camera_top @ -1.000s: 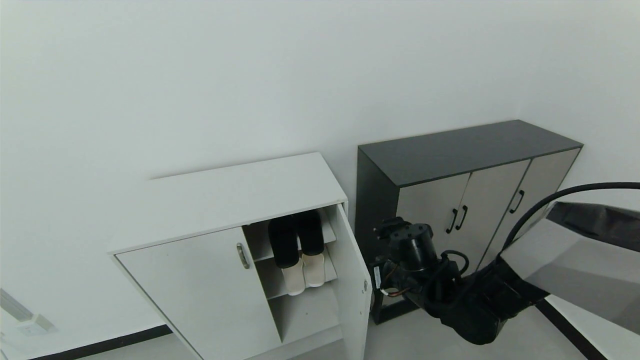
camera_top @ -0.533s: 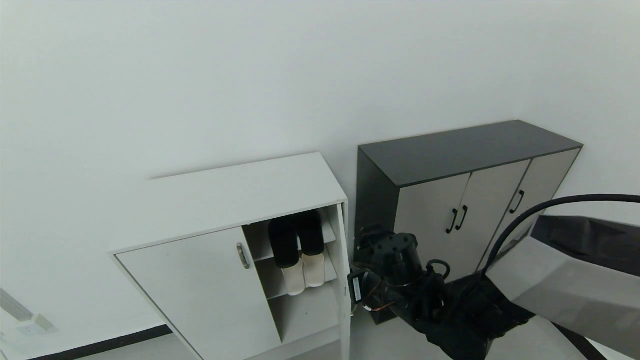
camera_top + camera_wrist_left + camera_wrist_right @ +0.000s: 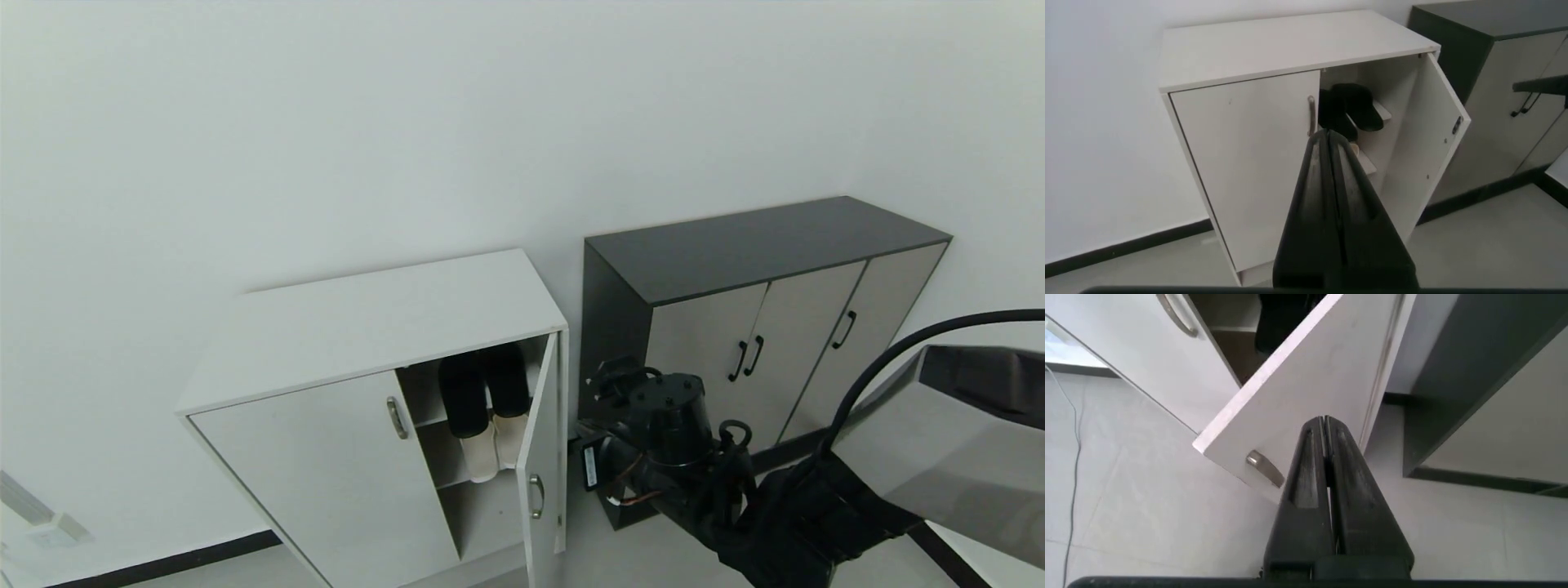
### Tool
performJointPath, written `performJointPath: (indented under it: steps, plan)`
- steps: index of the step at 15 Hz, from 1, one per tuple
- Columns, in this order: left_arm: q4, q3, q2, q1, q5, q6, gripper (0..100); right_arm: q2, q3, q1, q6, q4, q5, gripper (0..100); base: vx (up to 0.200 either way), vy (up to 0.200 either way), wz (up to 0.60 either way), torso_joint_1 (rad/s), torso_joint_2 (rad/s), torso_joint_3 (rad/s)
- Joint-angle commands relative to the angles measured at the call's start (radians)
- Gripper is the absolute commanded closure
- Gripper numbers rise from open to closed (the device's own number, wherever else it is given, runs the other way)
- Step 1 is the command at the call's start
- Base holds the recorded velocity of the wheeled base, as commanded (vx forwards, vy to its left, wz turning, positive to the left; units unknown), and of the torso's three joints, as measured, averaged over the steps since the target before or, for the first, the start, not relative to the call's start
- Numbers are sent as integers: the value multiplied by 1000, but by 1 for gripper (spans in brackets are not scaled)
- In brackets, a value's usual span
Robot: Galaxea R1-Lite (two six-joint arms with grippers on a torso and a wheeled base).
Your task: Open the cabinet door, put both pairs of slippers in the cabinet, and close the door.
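The white cabinet (image 3: 367,318) stands against the wall with its left door (image 3: 326,482) shut and its right door (image 3: 543,441) ajar, outer face and handle (image 3: 536,496) showing. Inside, black slippers (image 3: 482,392) lie on the upper shelf and white slippers (image 3: 494,445) on the shelf below. My right arm (image 3: 669,425) is just right of the door. In the right wrist view my right gripper (image 3: 1325,420) is shut, its tips at the door's outer face (image 3: 1315,384) above the handle (image 3: 1261,465). My left gripper (image 3: 1324,135) is shut and empty, held before the cabinet (image 3: 1282,49).
A dark cabinet (image 3: 759,253) with grey doors stands close on the right, with a narrow gap between it and the white cabinet. Bare grey floor (image 3: 1151,523) lies in front. A black baseboard (image 3: 163,563) runs along the wall at the lower left.
The right door has swung from wide open to partly shut, now showing its outer face and handle. My right arm has moved left behind it.
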Motion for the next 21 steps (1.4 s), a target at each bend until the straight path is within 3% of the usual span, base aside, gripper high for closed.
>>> performJointPath:
  steps: [1, 9, 15, 21]
  plan:
    - [0, 0, 1, 0, 0, -1, 100, -8, 7, 1, -1, 1, -1, 100, 0, 0, 0, 0, 0, 0]
    - [0, 0, 1, 0, 0, 0, 100, -14, 34, -5, -1, -18, 36, 100, 0, 0, 600, 2, 3, 5]
    - [0, 0, 1, 0, 0, 0, 100, -22, 54, -28, -47, -59, 30, 100, 0, 0, 0, 0, 0, 0]
    - [0, 0, 1, 0, 0, 0, 100, -128, 192, -160, -154, -25, 29, 100, 0, 0, 0, 0, 0, 0]
